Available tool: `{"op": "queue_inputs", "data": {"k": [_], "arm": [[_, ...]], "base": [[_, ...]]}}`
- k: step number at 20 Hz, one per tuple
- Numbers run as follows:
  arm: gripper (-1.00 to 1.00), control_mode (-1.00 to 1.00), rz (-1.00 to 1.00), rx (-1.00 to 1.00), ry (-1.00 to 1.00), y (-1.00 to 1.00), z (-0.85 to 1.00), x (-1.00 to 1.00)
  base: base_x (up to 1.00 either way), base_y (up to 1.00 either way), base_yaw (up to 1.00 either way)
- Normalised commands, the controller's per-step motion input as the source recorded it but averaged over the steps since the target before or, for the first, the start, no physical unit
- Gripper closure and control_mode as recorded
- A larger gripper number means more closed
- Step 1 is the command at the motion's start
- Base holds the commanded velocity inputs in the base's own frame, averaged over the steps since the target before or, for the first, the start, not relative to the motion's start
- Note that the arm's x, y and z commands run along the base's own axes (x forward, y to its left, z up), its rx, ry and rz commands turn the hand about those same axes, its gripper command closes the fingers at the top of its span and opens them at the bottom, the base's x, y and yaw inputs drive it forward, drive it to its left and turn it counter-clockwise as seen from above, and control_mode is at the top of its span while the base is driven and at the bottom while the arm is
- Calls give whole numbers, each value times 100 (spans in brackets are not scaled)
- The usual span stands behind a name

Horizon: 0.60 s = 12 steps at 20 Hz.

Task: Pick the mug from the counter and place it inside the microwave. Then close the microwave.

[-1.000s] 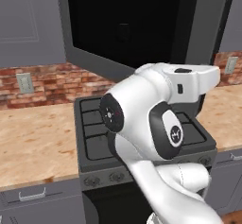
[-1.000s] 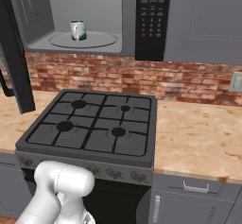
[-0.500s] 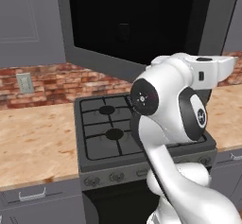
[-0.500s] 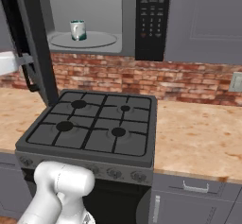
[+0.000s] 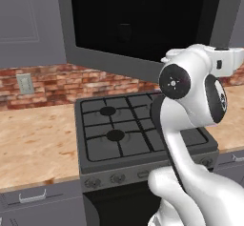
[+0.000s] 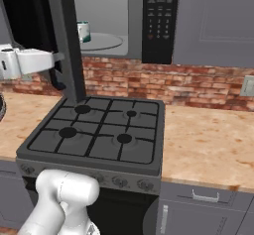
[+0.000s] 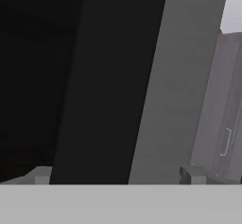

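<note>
The mug (image 6: 83, 30) stands on the round turntable (image 6: 104, 41) inside the microwave (image 6: 159, 21), at the left of the cavity. The microwave's dark door (image 6: 64, 40) stands partly swung in, its edge crossing in front of the cavity. In the left base view the door (image 5: 128, 25) spreads wide and dark above the stove. My gripper (image 6: 60, 70) is open and empty, held against the door's outer face. In the hand view the door (image 7: 118, 76) lies close ahead, with my fingertips (image 7: 41, 176) spread wide at the bottom. The counter (image 6: 208, 145) runs on both sides of the stove.
A black gas stovetop (image 6: 99, 135) lies below the microwave, with knobs along its front. A brick backsplash (image 6: 198, 85) runs behind the counter. Grey wall cabinets (image 6: 218, 21) flank the microwave, and drawers with silver handles (image 6: 204, 196) sit under the counter.
The microwave door has swung further toward shut, crossing in front of the cavity. My hand has travelled with it. The mug has stayed on the turntable.
</note>
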Motion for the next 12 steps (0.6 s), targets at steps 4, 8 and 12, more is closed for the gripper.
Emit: {"op": "queue_inputs", "data": {"k": [4, 8, 12], "arm": [[-100, -100, 8, 3, 0, -43, 5, 34], [-100, -100, 10, 2, 1, -41, 10, 38], [-100, -100, 9, 2, 4, -31, 12, 34]], "base": [[0, 0, 0], [0, 0, 0], [0, 0, 0]]}}
